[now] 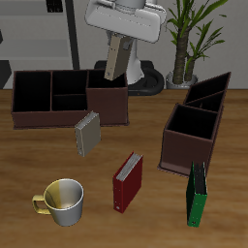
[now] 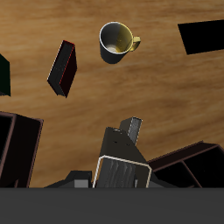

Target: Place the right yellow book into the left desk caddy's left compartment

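Right yellow book (image 1: pixel 114 58) held aloft, lower edge near maroon caddy (image 1: pixel 48 118) rim

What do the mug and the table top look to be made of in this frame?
The mug looks like glazed ceramic: a smooth pale grey outside with a soft sheen, and a yellow handle and inner wall. The table looks like matt wood, with brown plank grain and no glare. Being renders, both are guesses.

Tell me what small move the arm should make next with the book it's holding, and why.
Probably carry the book sideways toward the right caddy, keeping its height. The book is gripped and well above the table, but it hangs over the left caddy, not the right one, so lowering now looks premature.
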You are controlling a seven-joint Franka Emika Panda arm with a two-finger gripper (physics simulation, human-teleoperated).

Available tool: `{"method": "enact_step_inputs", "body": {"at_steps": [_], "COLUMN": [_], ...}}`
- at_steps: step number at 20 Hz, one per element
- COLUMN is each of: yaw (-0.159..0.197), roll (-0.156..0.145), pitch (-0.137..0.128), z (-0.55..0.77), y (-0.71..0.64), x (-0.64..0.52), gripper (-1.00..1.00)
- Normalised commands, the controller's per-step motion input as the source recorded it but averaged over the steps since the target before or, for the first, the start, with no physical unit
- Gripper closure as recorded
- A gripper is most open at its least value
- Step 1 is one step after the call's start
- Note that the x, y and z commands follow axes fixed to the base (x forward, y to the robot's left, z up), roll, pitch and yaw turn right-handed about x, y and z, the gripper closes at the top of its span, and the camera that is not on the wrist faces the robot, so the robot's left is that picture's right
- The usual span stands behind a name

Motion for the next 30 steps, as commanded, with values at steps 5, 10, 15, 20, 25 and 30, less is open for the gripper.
{"method": "enact_step_inputs", "body": {"at_steps": [5, 10, 15, 20, 25, 30], "yaw": [0.030, 0.041, 0.015, -0.007, 0.009, 0.040], "roll": [-0.010, 0.012, -0.014, 0.015, 0.022, 0.050], "pitch": [-0.045, -0.023, -0.032, -0.008, -0.014, -0.024], "z": [0.15, 0.03, -0.10, -0.11, 0.02, 0.08], "y": [0.36, 0.43, 0.47, 0.18, 0.22, 0.32], "x": [-0.28, -0.21, -0.35, -0.28, -0.39, -0.28], "gripper": [1.00, 1.00, 1.00, 1.00, 1.00, 1.00]}}
